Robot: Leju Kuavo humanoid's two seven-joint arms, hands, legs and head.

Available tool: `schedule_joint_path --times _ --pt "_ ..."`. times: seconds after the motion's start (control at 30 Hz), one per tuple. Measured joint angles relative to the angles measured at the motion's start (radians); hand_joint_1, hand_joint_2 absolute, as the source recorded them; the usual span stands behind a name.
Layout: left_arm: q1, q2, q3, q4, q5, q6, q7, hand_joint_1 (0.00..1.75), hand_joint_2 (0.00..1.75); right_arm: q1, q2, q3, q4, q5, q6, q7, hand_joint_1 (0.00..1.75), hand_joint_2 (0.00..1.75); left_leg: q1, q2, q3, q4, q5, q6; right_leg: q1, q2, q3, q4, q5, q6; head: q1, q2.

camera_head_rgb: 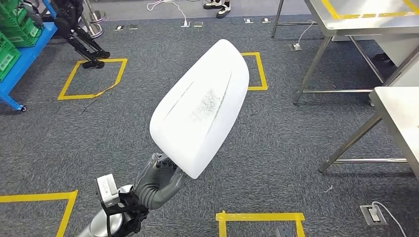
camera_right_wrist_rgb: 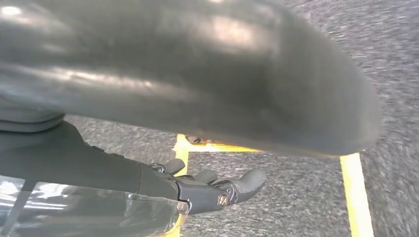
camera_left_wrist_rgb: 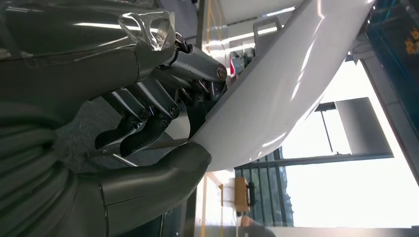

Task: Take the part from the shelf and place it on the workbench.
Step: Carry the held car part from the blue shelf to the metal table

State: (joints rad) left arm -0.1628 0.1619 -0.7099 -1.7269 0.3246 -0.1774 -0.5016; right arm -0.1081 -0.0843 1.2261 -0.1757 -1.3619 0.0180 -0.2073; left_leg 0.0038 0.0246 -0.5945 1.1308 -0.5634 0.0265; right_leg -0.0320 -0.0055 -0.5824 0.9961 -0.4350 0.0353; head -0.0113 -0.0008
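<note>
The part is a large, smooth white shell with a rounded top, held up tilted over the grey carpet in the head view. My left hand grips its lower narrow end from below. In the left wrist view the fingers curl against the edge of the white part and the thumb presses beneath it. My right hand hangs over the carpet with its fingers stretched out and nothing in it. A steel workbench stands at the right edge.
A second steel table stands at the back right. A blue shelf with green crates is at the far left, beside another robot's dark legs. Yellow tape squares mark the carpet. A person's feet show at the top. A floor socket lies near the right.
</note>
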Motion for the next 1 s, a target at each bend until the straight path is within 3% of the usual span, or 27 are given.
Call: schedule_joint_path --times 0.07,0.1,0.13,0.2,0.27,0.33,0.37,0.4,0.47,0.53,0.6,0.63,0.67,0.7,0.73,0.77,0.83,0.9,0.97,1.0 --pt "-0.007 0.0 -0.006 -0.006 0.004 -0.003 0.009 1.75 1.75 -0.002 0.0 0.0 0.0 0.003 0.011 0.003 0.0 0.0 0.001 -0.018 -0.059 0.133 -0.057 -0.001 0.005 0.024 -0.006 0.001 0.005 -0.008 0.0 0.0" --pt "-0.011 0.0 -0.009 -0.007 0.008 -0.008 0.011 1.75 1.75 -0.001 0.0 0.0 0.0 0.003 0.015 0.005 0.0 0.0 0.001 -0.021 -0.075 0.168 -0.062 0.001 0.008 0.038 -0.007 0.001 0.006 -0.01 0.0 0.0" --pt "-0.015 0.0 -0.012 -0.009 0.013 -0.013 0.013 1.75 1.75 0.0 0.002 0.0 0.0 0.003 0.018 0.007 0.0 0.0 0.0 -0.024 -0.073 0.162 -0.046 0.006 0.011 0.052 -0.008 0.001 0.008 -0.011 0.0 0.0" --pt "-0.026 0.0 -0.019 -0.014 0.024 -0.024 0.014 1.75 1.75 0.002 0.006 0.0 0.0 0.003 0.022 0.008 0.0 0.0 -0.001 -0.045 -0.018 0.046 0.028 0.021 0.013 0.079 -0.006 0.001 0.011 -0.011 0.0 0.0" --pt "-0.037 0.0 -0.024 -0.02 0.031 -0.033 0.014 1.75 1.75 0.002 0.011 -0.001 0.0 0.003 0.027 0.006 0.0 0.0 -0.002 -0.093 0.036 -0.069 0.077 0.035 0.013 0.102 -0.01 0.001 0.017 -0.005 0.002 0.0" --pt "-0.046 0.002 -0.029 -0.025 0.036 -0.038 0.014 1.75 1.75 0.004 0.016 -0.001 0.0 0.004 0.031 0.003 0.0 0.0 -0.006 -0.11 0.048 -0.102 0.082 0.043 0.008 0.122 -0.02 -0.002 0.026 0.007 0.0 0.0" --pt "-0.049 0.002 -0.032 -0.027 0.039 -0.04 0.013 1.75 1.75 0.007 0.017 -0.001 0.0 0.004 0.033 0.001 0.0 0.0 -0.009 -0.098 0.049 -0.111 0.085 0.045 0.006 0.133 -0.024 -0.006 0.031 0.014 -0.002 0.0" --pt "-0.052 0.003 -0.034 -0.03 0.041 -0.043 0.013 1.75 1.75 0.012 0.019 -0.001 0.0 0.003 0.033 0.0 0.0 0.0 -0.009 -0.084 0.054 -0.126 0.091 0.047 0.006 0.128 -0.03 -0.006 0.033 0.019 -0.003 0.0" --pt "-0.055 0.003 -0.038 -0.034 0.046 -0.05 0.013 1.75 1.75 0.019 0.019 -0.002 0.0 0.0 0.031 -0.003 0.0 0.0 -0.006 -0.056 0.062 -0.156 0.107 0.052 0.01 0.081 -0.057 0.035 0.009 0.018 0.0 0.0" --pt "-0.055 0.005 -0.043 -0.034 0.051 -0.059 0.013 1.75 1.75 0.023 0.018 -0.005 0.0 -0.007 0.029 -0.008 0.0 0.0 -0.007 -0.028 0.061 -0.165 0.115 0.055 0.011 0.03 -0.114 0.158 -0.048 0.012 0.003 0.0" --pt "-0.055 0.006 -0.049 -0.033 0.058 -0.071 0.014 1.75 1.75 0.031 0.018 -0.011 0.0 -0.014 0.027 -0.012 0.0 0.0 -0.008 0.002 0.056 -0.164 0.115 0.054 0.008 0.019 -0.159 0.266 -0.085 0.019 0.004 0.0" --pt "-0.056 0.007 -0.054 -0.031 0.063 -0.08 0.016 1.75 1.75 0.037 0.017 -0.015 0.0 -0.018 0.026 -0.015 0.0 0.0 -0.008 0.016 0.055 -0.163 0.115 0.053 0.005 0.016 -0.153 0.267 -0.083 0.028 0.004 0.0" --pt "-0.056 0.007 -0.058 -0.03 0.068 -0.088 0.018 1.75 1.75 0.043 0.017 -0.019 0.0 -0.021 0.025 -0.016 0.0 0.0 -0.008 0.028 0.054 -0.161 0.115 0.051 0.003 0.009 -0.127 0.227 -0.069 0.039 0.004 0.0" --pt "-0.058 0.007 -0.063 -0.028 0.076 -0.096 0.022 1.75 1.75 0.047 0.017 -0.023 0.0 -0.025 0.022 -0.018 0.0 0.0 -0.007 0.041 0.053 -0.157 0.113 0.048 0.001 -0.006 -0.082 0.154 -0.046 0.05 0.004 0.0" --pt "-0.061 0.007 -0.067 -0.025 0.085 -0.104 0.025 1.75 1.75 0.049 0.017 -0.027 0.0 -0.028 0.019 -0.02 0.0 0.0 -0.009 0.051 0.051 -0.151 0.109 0.043 0.002 -0.027 -0.039 0.083 -0.028 0.054 0.004 0.0" --pt "-0.066 0.007 -0.071 -0.022 0.094 -0.112 0.028 1.75 1.75 0.049 0.018 -0.03 0.0 -0.029 0.016 -0.023 0.0 0.0 -0.011 0.061 0.048 -0.144 0.106 0.038 0.003 -0.041 -0.009 0.029 -0.014 0.052 0.004 0.0" --pt "-0.076 0.007 -0.079 -0.013 0.111 -0.125 0.033 1.75 1.75 0.051 0.02 -0.037 0.0 -0.03 0.011 -0.028 0.0 0.0 -0.016 0.076 0.044 -0.135 0.102 0.028 0.008 -0.046 0.008 -0.005 -0.005 0.034 0.003 0.0" --pt "-0.083 0.01 -0.086 -0.003 0.121 -0.132 0.035 1.75 1.75 0.053 0.02 -0.041 0.0 -0.028 0.008 -0.032 0.0 0.0 -0.011 0.082 0.044 -0.13 0.098 0.019 0.007 -0.024 0.004 -0.006 0.001 0.018 0.003 0.0" --pt "-0.085 0.014 -0.091 0.005 0.128 -0.134 0.034 1.75 1.75 0.051 0.02 -0.044 -0.001 -0.025 0.004 -0.034 0.0 0.0 -0.002 0.041 0.028 -0.088 0.063 0.007 0.003 -0.005 0.002 -0.008 0.007 0.004 0.002 0.0" --pt "-0.086 0.018 -0.093 0.008 0.13 -0.135 0.034 1.75 1.75 0.049 0.021 -0.044 -0.001 -0.024 0.003 -0.035 0.0 0.0 0.001 0.012 0.007 -0.037 0.031 0.002 0.002 0.005 0.001 -0.009 0.009 -0.002 0.001 0.0"
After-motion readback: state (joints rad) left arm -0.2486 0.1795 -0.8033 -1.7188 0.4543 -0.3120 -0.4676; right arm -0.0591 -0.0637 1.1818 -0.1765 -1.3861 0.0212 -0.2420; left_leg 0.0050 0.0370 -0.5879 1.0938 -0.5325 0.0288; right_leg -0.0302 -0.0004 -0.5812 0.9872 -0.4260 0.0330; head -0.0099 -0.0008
